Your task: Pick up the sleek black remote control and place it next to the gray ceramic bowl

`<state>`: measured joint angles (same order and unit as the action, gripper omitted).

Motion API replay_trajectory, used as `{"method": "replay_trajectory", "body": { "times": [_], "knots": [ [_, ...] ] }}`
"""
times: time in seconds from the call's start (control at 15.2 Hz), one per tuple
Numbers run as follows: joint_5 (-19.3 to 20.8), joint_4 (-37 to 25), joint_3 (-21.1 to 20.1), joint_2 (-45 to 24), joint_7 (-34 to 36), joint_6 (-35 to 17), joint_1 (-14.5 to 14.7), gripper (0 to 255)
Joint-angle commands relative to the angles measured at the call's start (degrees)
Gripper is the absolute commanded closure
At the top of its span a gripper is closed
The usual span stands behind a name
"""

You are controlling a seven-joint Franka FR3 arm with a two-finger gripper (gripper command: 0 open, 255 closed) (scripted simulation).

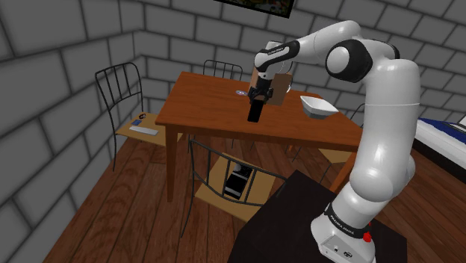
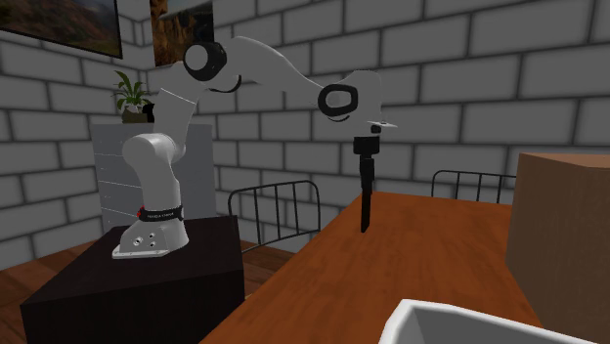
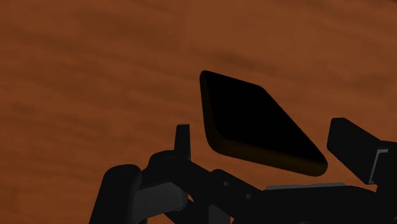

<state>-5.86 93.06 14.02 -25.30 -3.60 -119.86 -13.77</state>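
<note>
My gripper (image 1: 259, 94) is shut on a slim black remote (image 1: 255, 111), which hangs upright from the fingers over the middle of the wooden table (image 1: 202, 112). In the second exterior view the remote (image 2: 367, 200) points straight down from the gripper (image 2: 365, 150), its lower end close to the tabletop (image 2: 323, 283). The wrist view looks along the remote (image 3: 254, 124), clasped in the gripper (image 3: 267, 147), with brown wood behind it. A pale square-rimmed bowl (image 1: 319, 107) sits on the table toward the shoulder view's right; its rim (image 2: 469, 327) is nearest the camera in the second exterior view.
A brown cardboard box (image 1: 281, 88) stands on the table just behind the gripper, between it and the bowl, and looms large (image 2: 562, 235) in the second exterior view. Wire chairs (image 1: 119, 90) ring the table. A small pale item (image 1: 241, 93) lies on the far part of the tabletop.
</note>
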Motion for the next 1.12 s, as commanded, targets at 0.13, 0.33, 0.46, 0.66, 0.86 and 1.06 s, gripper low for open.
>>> {"method": "replay_trajectory", "body": {
  "times": [0.13, 0.33, 0.46, 0.66, 0.86, 1.06],
  "knots": [
    [0.0, 0.0, 0.0, 0.0, 0.0, 0.0, 0.0, 255],
    [0.0, 0.0, 0.0, 0.0, 0.0, 0.0, 0.0, 255],
    [0.0, 0.0, 0.0, 0.0, 0.0, 0.0, 0.0, 255],
    [0.1, -0.4, 0.0, 0.3, 0.0, 0.6, 0.0, 255],
    [0.3, -1.6, 0.2, 1.0, 0.2, 2.6, 0.1, 255],
    [0.5, -3.0, 0.3, 1.7, 0.3, 4.6, 0.1, 255]
  ]
}}
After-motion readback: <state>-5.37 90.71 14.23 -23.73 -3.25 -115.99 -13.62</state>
